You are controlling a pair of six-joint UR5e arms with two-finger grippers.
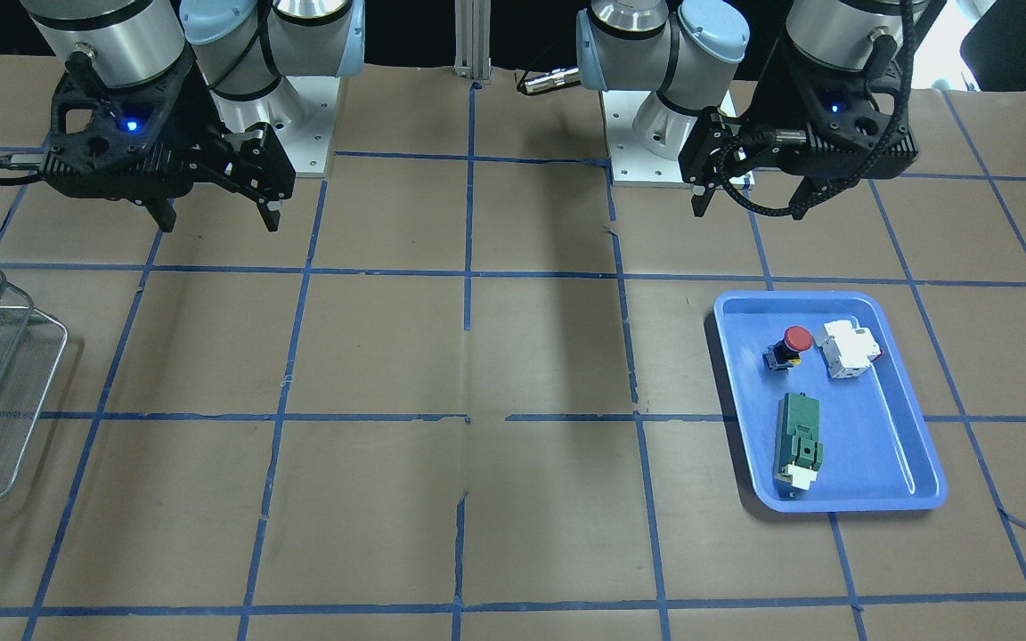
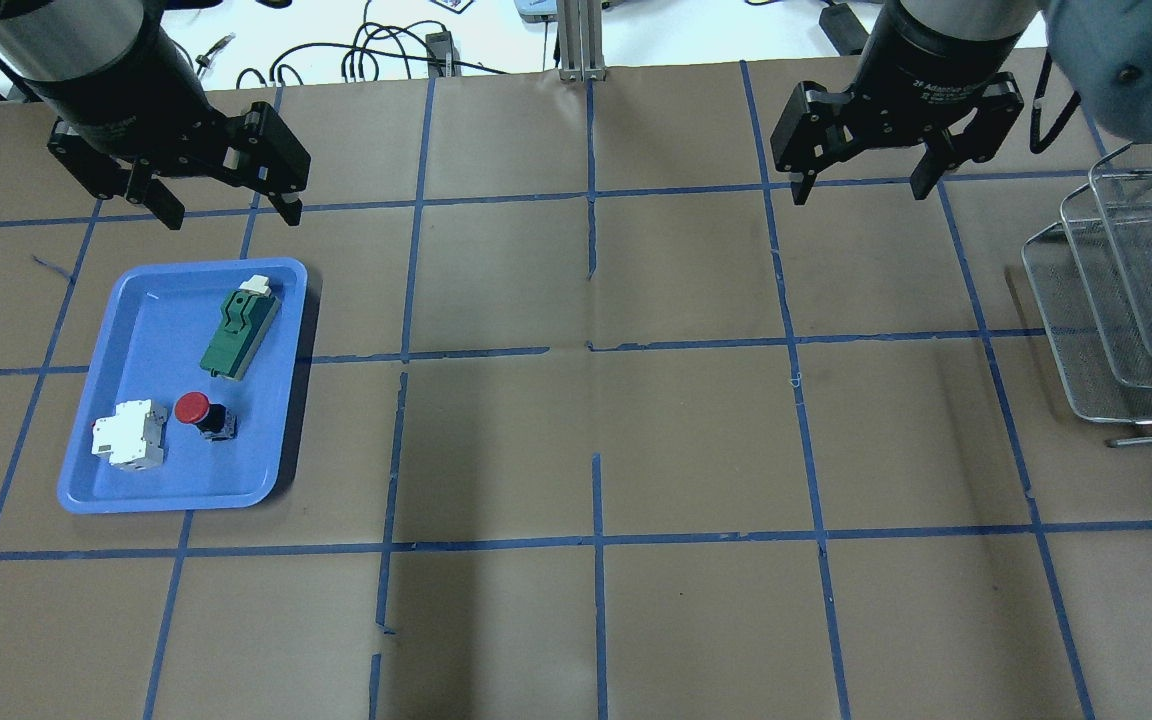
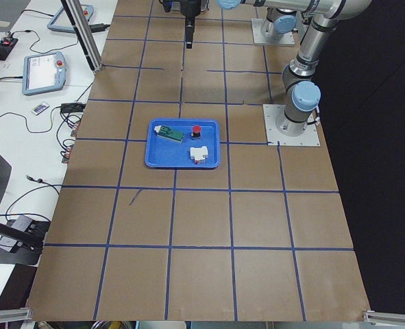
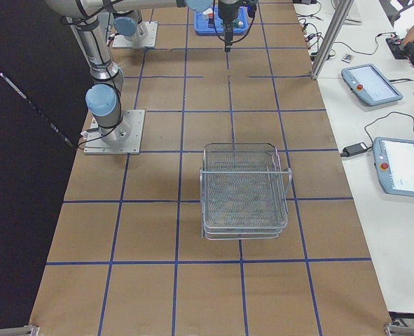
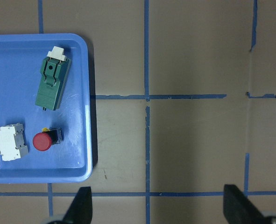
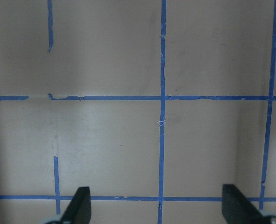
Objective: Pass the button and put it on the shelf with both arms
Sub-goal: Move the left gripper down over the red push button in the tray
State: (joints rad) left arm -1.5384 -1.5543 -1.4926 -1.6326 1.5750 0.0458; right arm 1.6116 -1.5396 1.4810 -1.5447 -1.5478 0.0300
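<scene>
The button (image 1: 791, 345), with its red cap and black body, stands upright in the blue tray (image 1: 869, 427); it also shows in the overhead view (image 2: 198, 411) and the left wrist view (image 5: 44, 141). My left gripper (image 2: 233, 218) hangs open and empty above the table just to the right of the tray. My right gripper (image 2: 861, 193) is open and empty over bare table. The wire-mesh shelf (image 2: 1126, 300) stands at the table's right side, to the right of the right gripper, and shows whole in the exterior right view (image 4: 243, 189).
A white breaker (image 2: 126, 434) and a green block (image 2: 241, 330) share the tray with the button. The brown table has a blue tape grid. Both arm bases are bolted at the robot's side of the table.
</scene>
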